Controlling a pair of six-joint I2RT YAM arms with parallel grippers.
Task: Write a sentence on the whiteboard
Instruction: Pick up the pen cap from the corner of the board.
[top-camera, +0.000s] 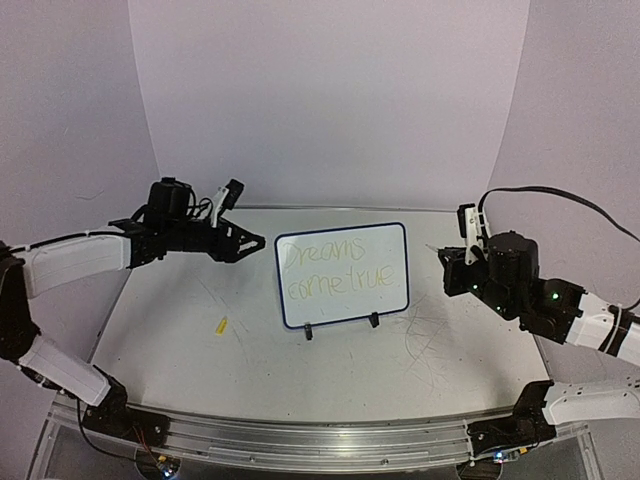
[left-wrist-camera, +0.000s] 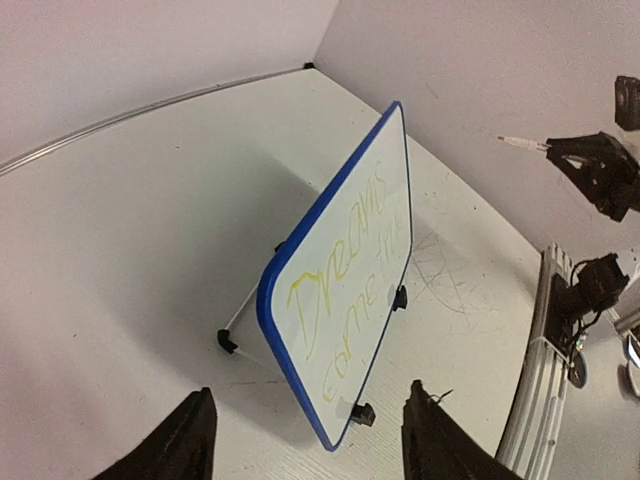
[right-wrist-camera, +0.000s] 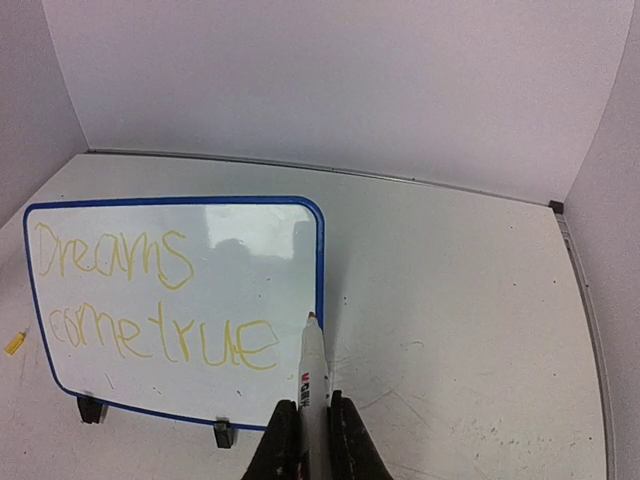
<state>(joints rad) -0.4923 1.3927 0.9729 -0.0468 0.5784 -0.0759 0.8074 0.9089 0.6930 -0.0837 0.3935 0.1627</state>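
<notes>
The whiteboard (top-camera: 390, 245) is a small white rectangle with a thin blue rim and rounded corners. It stands at the middle of the worktop (top-camera: 170, 300) between the two arms, leaning back on two black clip feet (right-wrist-camera: 222, 433) and a thin wire stand (left-wrist-camera: 240, 315). The sentence (right-wrist-camera: 150, 300), "Dreams come true", runs in two lines of pale yellow, uneven handwriting across its glossy face. The worktop is matt white, scuffed with grey scribbles, and a small yellow piece (top-camera: 221, 324) lies on it left of the board. The left hand (left-wrist-camera: 312, 445) gapes wide, holding nothing. The right hand (right-wrist-camera: 315, 440) is clamped on a white marker (right-wrist-camera: 313, 360), whose tip points towards the board's right edge.
</notes>
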